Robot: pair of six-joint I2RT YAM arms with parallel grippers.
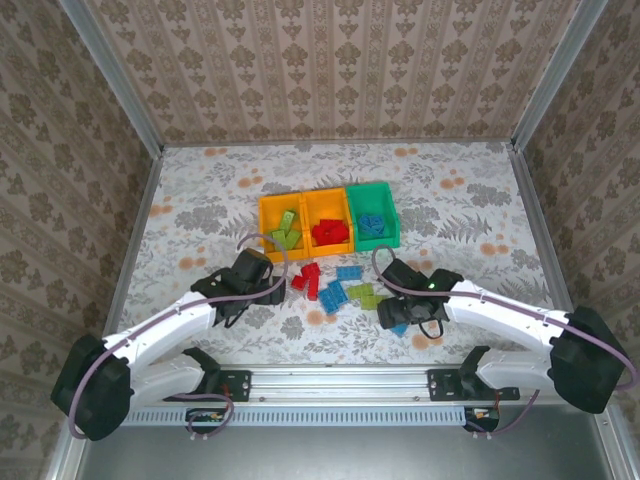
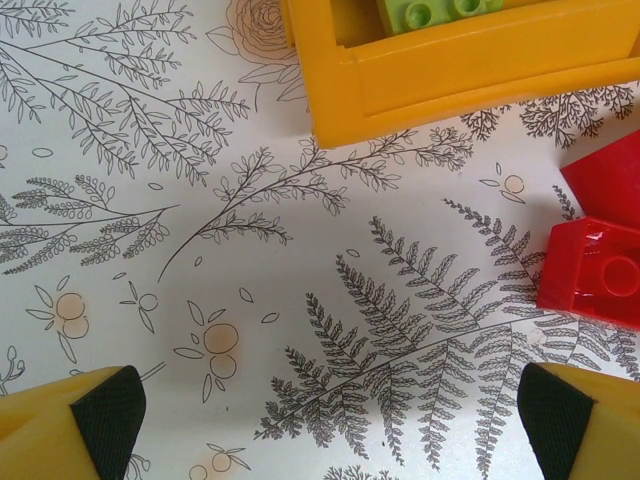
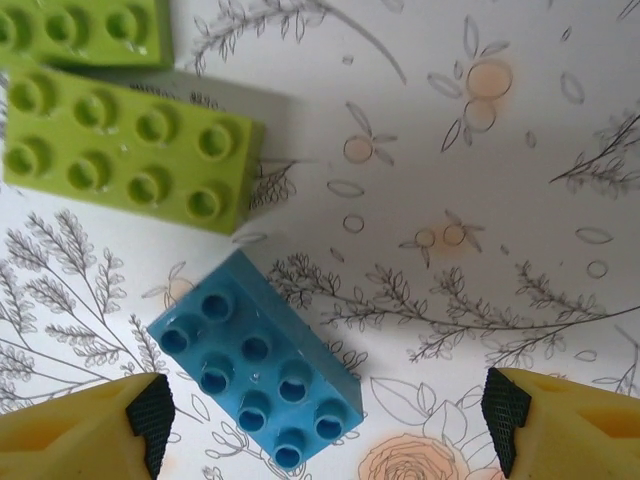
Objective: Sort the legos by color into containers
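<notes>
- Three small open-top plastic bins are sitting in a row mid-table: the left orange-yellow bin (image 1: 263,226) is holding lime green bricks, the middle orange-yellow bin (image 1: 326,197) red ones, and the green bin (image 1: 373,243) blue ones.
- Loose studded bricks are lying just in front of the bins: a red cluster (image 1: 308,280), blue pieces (image 1: 333,296) and two lime pieces (image 1: 363,291).
- Left gripper (image 2: 332,410) is hovering with its jaws spread wide over bare tablecloth. The left bin's corner is ahead of it and a red brick (image 2: 595,272) is off to its right.
- Right gripper (image 3: 328,410) is also spread, with nothing pinched. A blue eight-stud brick (image 3: 255,372) is lying flat between its fingers, and a lime eight-stud brick (image 3: 125,150) sits just beyond.
</notes>
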